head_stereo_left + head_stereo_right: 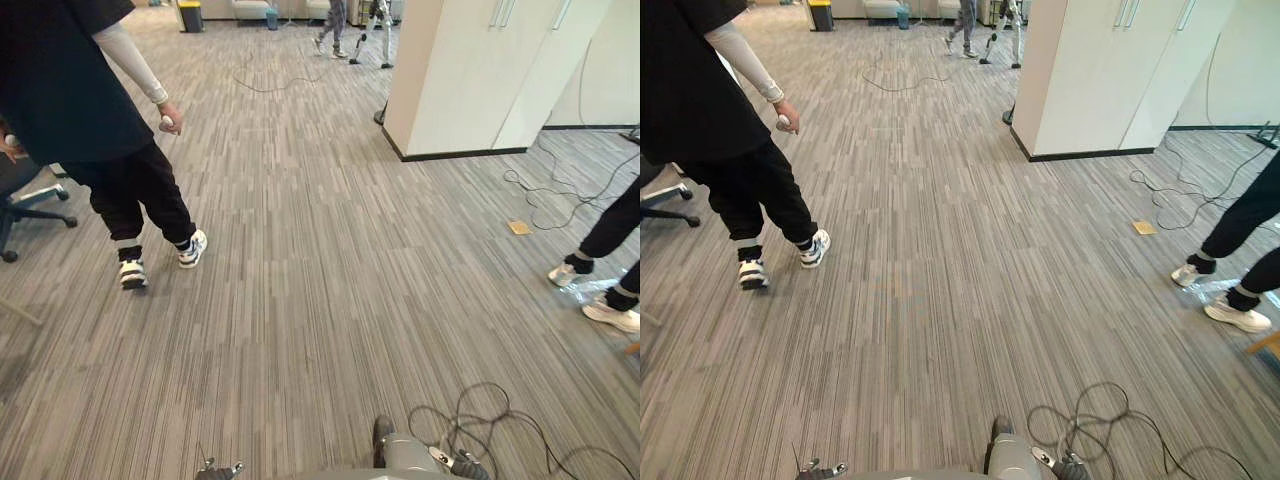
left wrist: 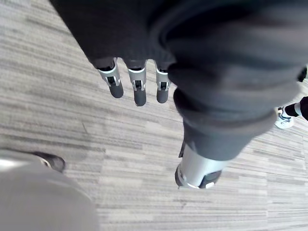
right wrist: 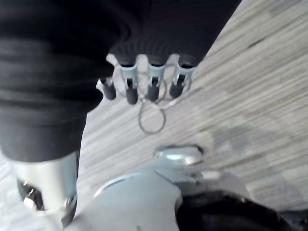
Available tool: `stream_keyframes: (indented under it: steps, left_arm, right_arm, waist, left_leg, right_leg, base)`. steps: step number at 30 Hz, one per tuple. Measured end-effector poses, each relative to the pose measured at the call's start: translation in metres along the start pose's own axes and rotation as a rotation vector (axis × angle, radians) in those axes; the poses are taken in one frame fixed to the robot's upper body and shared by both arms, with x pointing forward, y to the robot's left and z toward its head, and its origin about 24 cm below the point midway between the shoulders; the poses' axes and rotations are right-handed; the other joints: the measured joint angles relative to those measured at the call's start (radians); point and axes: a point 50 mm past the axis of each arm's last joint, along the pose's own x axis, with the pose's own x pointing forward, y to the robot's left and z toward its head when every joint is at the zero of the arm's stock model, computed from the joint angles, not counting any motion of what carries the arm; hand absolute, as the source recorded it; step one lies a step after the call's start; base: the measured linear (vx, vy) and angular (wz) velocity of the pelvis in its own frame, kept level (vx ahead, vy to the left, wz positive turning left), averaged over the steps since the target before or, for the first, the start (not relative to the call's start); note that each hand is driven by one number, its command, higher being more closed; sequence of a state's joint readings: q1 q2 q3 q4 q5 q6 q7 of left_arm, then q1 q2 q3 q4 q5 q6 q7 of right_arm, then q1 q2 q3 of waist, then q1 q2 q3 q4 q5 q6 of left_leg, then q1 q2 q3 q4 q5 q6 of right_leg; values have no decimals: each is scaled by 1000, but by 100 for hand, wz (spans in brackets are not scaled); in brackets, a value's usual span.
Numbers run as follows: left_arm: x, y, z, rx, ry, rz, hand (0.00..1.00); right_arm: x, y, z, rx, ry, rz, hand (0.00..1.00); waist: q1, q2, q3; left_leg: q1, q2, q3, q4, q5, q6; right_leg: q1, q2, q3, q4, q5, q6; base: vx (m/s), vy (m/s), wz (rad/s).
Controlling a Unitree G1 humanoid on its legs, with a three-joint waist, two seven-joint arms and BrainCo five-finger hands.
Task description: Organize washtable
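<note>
Yellow-lidded bin (image 1: pixel 190 18) far off; left robot hand (image 2: pixel 139 89), right robot hand (image 3: pixel 153 84) slack.

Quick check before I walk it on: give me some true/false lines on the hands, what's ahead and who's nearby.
1. The left hand holds a cloth. False: the left hand hangs with straight fingers and holds nothing.
2. The right hand is open and empty. True: the right hand has straight fingers with nothing in them.
3. A washtable stands directly ahead. False: grey striped carpet lies ahead, with a white cabinet farther off on the right.
4. A person in dark clothes is on the robot's left. True: the person is there, on the carpet.
5. The office chair is on the robot's right. False: the office chair is at the far left, beside that person.
</note>
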State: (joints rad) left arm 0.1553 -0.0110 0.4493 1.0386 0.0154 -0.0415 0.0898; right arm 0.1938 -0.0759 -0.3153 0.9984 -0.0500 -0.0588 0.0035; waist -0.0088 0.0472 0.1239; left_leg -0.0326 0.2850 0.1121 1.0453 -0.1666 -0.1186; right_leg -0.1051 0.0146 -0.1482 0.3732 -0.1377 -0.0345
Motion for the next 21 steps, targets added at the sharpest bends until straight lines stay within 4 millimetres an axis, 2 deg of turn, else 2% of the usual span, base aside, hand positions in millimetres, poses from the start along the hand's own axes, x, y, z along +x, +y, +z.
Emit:
stream_keyframes:
  steps: [1,2,3,6,7,8,9,10,11,12,14,16,17,18,19,20,21]
  left_arm:
    - [0,2,-3,-8,10,8,0]
    - [-1,6,-4,-2,15,18,0]
    - [-1,7,-5,19,21,16,0]
    - [0,3,-4,55,19,-3,0]
    - [1,3,-3,65,21,-5,0]
    - [1,3,-3,69,26,-5,0]
    - [1,3,-4,84,29,-8,0]
    - [1,6,-5,102,35,-8,0]
    - [2,8,-5,108,38,-2,0]
    - [2,10,-3,112,35,2,0]
    - [3,15,-2,150,36,6,0]
    - [4,20,-2,158,44,15,0]
    - [4,23,-2,174,46,20,0]
    - [4,26,-2,205,51,20,0]
    - [4,27,-2,221,50,17,0]
    - [4,25,0,250,44,8,0]
    - [5,24,1,264,39,2,0]
  right_arm:
    - [0,-1,-1,-2,6,-2,0]
    - [0,1,-4,-2,21,2,0]
    - [2,5,-3,-17,39,16,0]
    - [2,5,-8,-23,72,17,0]
    - [2,5,-8,-23,76,18,0]
    - [2,5,-9,-22,78,18,0]
    - [2,5,-10,-23,82,18,0]
    - [2,7,-11,-30,86,25,0]
    - [1,10,-12,-47,89,36,0]
    - [2,12,-11,-55,87,44,0]
    - [1,19,-15,-62,97,61,0]
    - [-1,22,-19,-58,111,67,0]
    - [-1,22,-20,-47,109,66,0]
    - [-1,24,-20,-44,99,72,0]
    - [-2,24,-20,-43,98,72,0]
    - [-2,24,-21,-42,99,71,0]
    - [-2,23,-21,-43,99,70,0]
  waist:
    - [2,1,5]
    - [2,-10,11]
    - [6,-28,15]
    - [22,-30,16]
    - [22,-31,17]
    - [21,-33,18]
    - [21,-34,17]
    - [24,-45,15]
    - [23,-50,13]
    - [22,-60,13]
    - [23,-90,2]
    - [25,-109,-13]
    - [22,-123,-13]
    - [18,-131,-14]
    - [18,-125,-10]
    - [17,-126,-10]
    - [18,-125,-8]
  left_leg:
    - [-27,56,67,90,-9,16]
    - [-42,66,110,123,-21,35]
    - [-101,23,163,62,-32,39]
    - [-179,-58,231,-337,-37,53]
    - [-189,-98,230,-519,-32,51]
    - [-190,-122,217,-609,-25,48]
    - [-183,-168,168,-781,42,56]
    - [-164,-205,140,-818,156,89]
    - [-163,-229,128,-814,172,117]
    - [-167,-239,129,-804,166,125]
    - [-188,-263,133,-742,127,183]
    - [-171,-286,139,-736,90,198]
    - [-131,-312,145,-754,72,211]
    - [-84,-337,147,-772,52,218]
    - [-58,-346,146,-780,41,221]
    - [6,-365,136,-810,28,226]
    - [58,-376,124,-844,26,229]
  right_leg:
    - [63,21,15,-31,-13,-15]
    - [128,21,28,-65,-21,-21]
    - [232,7,77,-138,-40,-32]
    - [307,-14,118,-206,-50,1]
    - [333,-27,126,-227,-64,15]
    - [350,-33,127,-238,-71,22]
    - [377,-47,128,-258,-90,37]
    - [392,-64,140,-258,-113,42]
    - [393,-72,151,-248,-123,35]
    - [390,-83,157,-236,-125,32]
    - [342,-111,206,-130,-124,31]
    - [288,-122,239,15,-125,33]
    - [220,-130,259,210,-97,95]
    - [146,-138,290,403,-19,205]
    - [113,-140,294,486,27,251]
    - [61,-162,250,618,42,239]
    - [34,-178,196,667,7,188]
  base:
    - [605,-247,-46]
    - [640,-213,-69]
    - [583,-124,-79]
    - [492,55,-66]
    - [395,142,-23]
    - [421,190,-7]
    - [455,228,2]
    - [473,243,1]
    - [465,258,-2]
    - [439,260,-2]
    - [449,293,2]
    - [316,196,-2]
    - [374,205,3]
    - [451,230,9]
    - [430,213,12]
    - [373,169,12]
    - [362,147,19]
